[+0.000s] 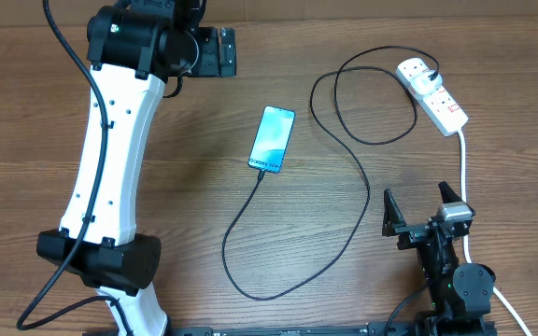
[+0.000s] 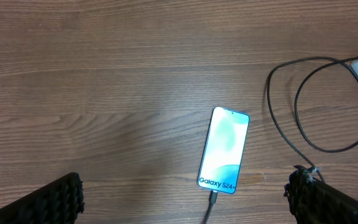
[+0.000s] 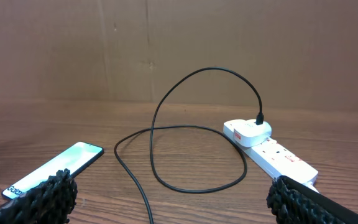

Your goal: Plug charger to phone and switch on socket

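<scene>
One phone (image 1: 272,139) is lying lit and face-up on the table (image 1: 185,168), with the charger (image 1: 358,173) meeting its bottom edge and looping off right of the phone to the socket (image 1: 434,93). The left gripper (image 1: 224,51) is hanging spread wide beyond the phone's left. The right gripper (image 1: 425,207) is hanging spread wide and empty at the phone's near right.

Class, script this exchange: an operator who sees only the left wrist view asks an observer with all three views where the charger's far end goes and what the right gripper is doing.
Operator: The cable leaves my picture. Where does it end?
Observer: The charger ends in a white plug seated in the socket's second outlet.
Operator: And the right gripper?
Observer: The right gripper is open and empty, well apart from the socket.
</scene>
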### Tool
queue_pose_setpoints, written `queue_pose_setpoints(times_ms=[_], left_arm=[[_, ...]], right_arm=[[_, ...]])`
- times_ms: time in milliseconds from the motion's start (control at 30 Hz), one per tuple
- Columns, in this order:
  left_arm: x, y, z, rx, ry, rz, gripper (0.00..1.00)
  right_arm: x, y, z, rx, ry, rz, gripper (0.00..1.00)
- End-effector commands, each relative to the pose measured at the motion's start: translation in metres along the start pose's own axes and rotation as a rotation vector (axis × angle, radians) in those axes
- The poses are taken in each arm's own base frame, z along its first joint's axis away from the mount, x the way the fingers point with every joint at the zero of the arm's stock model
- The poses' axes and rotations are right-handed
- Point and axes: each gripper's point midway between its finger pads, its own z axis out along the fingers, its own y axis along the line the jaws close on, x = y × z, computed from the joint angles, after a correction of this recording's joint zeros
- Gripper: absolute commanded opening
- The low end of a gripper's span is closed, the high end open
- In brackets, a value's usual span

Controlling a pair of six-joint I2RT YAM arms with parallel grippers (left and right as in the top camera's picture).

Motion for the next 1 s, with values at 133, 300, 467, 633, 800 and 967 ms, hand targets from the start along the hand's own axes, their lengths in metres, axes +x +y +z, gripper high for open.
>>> queue_pose_setpoints(times_ms=[133,300,467,633,800,967], left_arm=[[0.002,-0.001,0.005,-0.008,0.010,-0.006,1.00],[-0.001,-0.001,-0.010,-0.007,-0.023,-0.007,1.00],[0.002,0.001,-0.047,0.005,-0.067,-0.008,1.00],[0.020,0.013,-0.087,-0.030,-0.080,0.002,1.00],[0.024,0.021,-0.107,-0.056,-0.119,0.002,1.00],[0.034,0.024,-0.096,-0.054,-0.133,0.000,1.00]], right_arm=[[0.002,-0.003,0.000,0.017,-0.004,0.006,1.00],[0.002,-0.003,0.000,0.017,-0.004,0.006,1.00],[0.002,-0.003,0.000,0.017,-0.004,0.006,1.00],[0.002,-0.003,0.000,0.017,-0.004,0.006,1.00],[0.002,-0.003,0.000,0.017,-0.004,0.006,1.00],[0.002,-0.003,0.000,0.017,-0.004,0.006,1.00]])
